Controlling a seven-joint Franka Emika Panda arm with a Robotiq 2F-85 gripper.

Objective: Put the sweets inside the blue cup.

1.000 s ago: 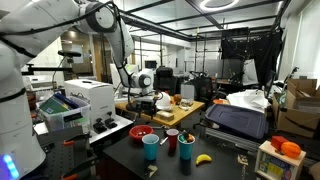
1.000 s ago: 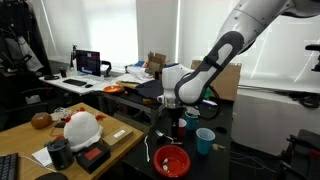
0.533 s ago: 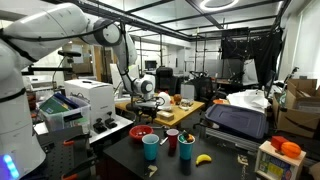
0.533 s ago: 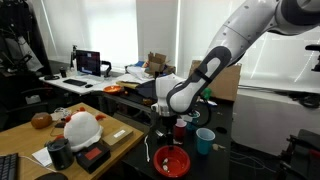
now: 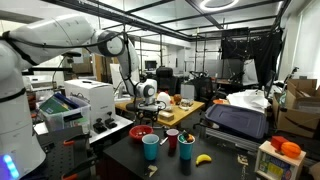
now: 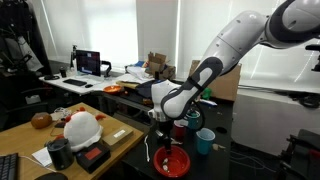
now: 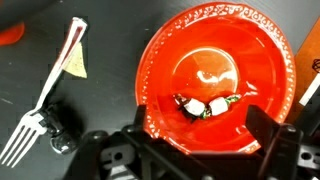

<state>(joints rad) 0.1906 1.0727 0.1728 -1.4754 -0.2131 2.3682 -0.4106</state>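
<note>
Both exterior cameras stand well back, above bench height, and share the black table (image 5: 116, 157) with the red bowl (image 5: 141, 132) and the blue cup (image 5: 151, 148). In an exterior view the lens faces bright windows (image 6: 100, 35). The wrist camera looks straight down, close over the bowl.

A cluttered lab; a ring light (image 5: 218, 4) glows on the ceiling; bright, blind-covered windows (image 6: 105, 30) line the far wall; a wooden desk (image 6: 22, 138) stands near the dark counter (image 5: 118, 160).
</note>
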